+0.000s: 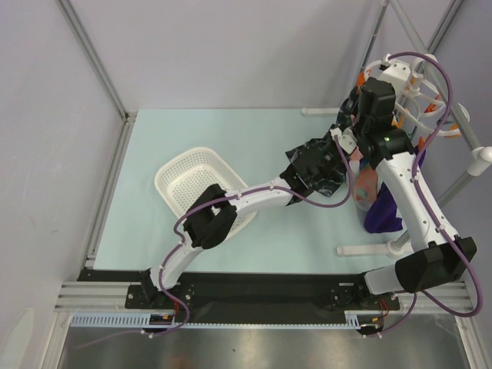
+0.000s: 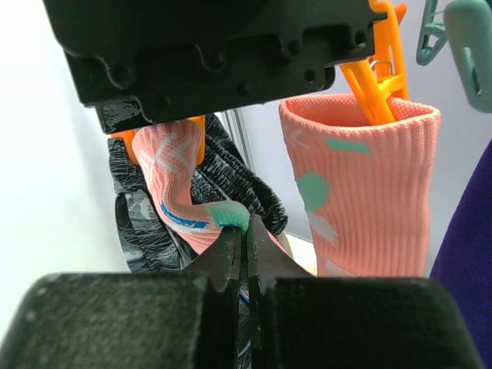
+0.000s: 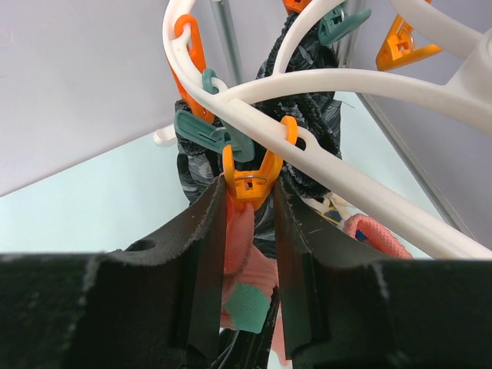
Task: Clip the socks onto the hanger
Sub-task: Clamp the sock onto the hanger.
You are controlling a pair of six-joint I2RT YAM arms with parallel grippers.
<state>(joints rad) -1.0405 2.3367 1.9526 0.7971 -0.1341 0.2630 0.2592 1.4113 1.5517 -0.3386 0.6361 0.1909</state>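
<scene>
Left fingers (image 2: 219,261) pinched a sock (image 2: 177,192), lower centre. Right fingers (image 3: 204,254) squeezed an orange peg (image 3: 250,181) on the hanger (image 3: 346,79).

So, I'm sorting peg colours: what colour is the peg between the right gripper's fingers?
Orange; that peg shows best in the right wrist view.

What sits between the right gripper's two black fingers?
An orange peg on the white hanger and, beneath it, a pink sock; the right wrist view shows both.

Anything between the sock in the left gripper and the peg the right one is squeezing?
Nothing visible. The salmon-pink patterned sock sits between the tips of the orange plastic peg; the dark patterned cloth hangs behind.
</scene>
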